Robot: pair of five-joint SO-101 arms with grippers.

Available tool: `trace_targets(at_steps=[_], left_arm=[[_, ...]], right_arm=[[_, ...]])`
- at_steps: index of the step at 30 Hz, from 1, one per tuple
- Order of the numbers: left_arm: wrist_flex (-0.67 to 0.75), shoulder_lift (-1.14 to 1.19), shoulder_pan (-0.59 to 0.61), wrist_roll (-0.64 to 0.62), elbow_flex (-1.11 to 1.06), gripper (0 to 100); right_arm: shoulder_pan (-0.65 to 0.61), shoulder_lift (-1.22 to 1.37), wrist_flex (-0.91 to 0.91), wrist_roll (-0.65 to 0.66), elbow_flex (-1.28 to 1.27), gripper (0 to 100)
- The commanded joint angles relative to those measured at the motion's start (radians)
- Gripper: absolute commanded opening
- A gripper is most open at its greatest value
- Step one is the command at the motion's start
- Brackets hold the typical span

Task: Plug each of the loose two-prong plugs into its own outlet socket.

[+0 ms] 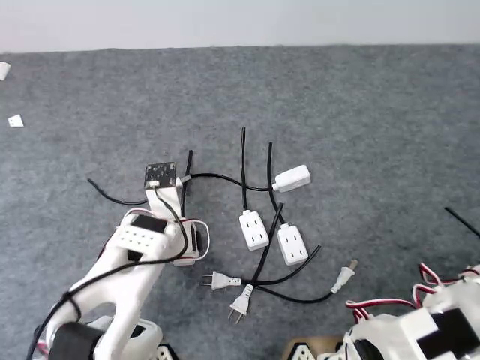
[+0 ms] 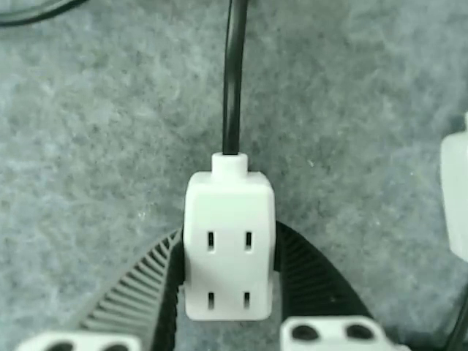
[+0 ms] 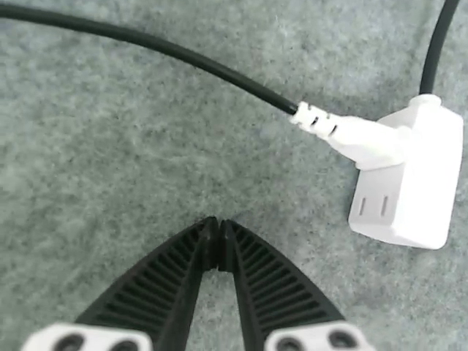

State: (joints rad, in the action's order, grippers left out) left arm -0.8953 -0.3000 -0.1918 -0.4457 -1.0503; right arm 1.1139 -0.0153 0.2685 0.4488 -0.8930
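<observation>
Grey felt-like table mat (image 1: 360,112), bearing all items. White left arm (image 1: 139,255), near left. Its left gripper (image 2: 228,245) is clamped on both flanks of a white held outlet block (image 2: 229,212), slot face up, black cord running away from the jaws. Hazard, judged: the block may twist or slip in the jaws if prongs meet its slots askew. White right arm (image 1: 420,326), near right. Its right gripper (image 3: 219,227) is closed tip to tip on nothing and, judged, must open before it can take any plug. Ahead of its tips, apart, lies a further white outlet block (image 3: 409,183) with a white plug (image 3: 351,135) against it; whether seated cannot be told. Free white outlet blocks (image 1: 253,229) (image 1: 292,244), mid-table, just beside each other, right of the left arm. Loose white two-prong plugs (image 1: 223,280) (image 1: 240,304) (image 1: 345,276), near edge, between the arms, on black cords that cross. Hazard, judged: lifting one may drag a neighbouring plug or block.
</observation>
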Motion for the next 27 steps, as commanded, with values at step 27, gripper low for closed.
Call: trace_targets(at_steps=[27], left_arm=[[-0.104,-0.402,0.063,0.109,-0.082,39]], right_arm=[[-0.188,-0.205,0.323,-0.072,0.012,2.0]])
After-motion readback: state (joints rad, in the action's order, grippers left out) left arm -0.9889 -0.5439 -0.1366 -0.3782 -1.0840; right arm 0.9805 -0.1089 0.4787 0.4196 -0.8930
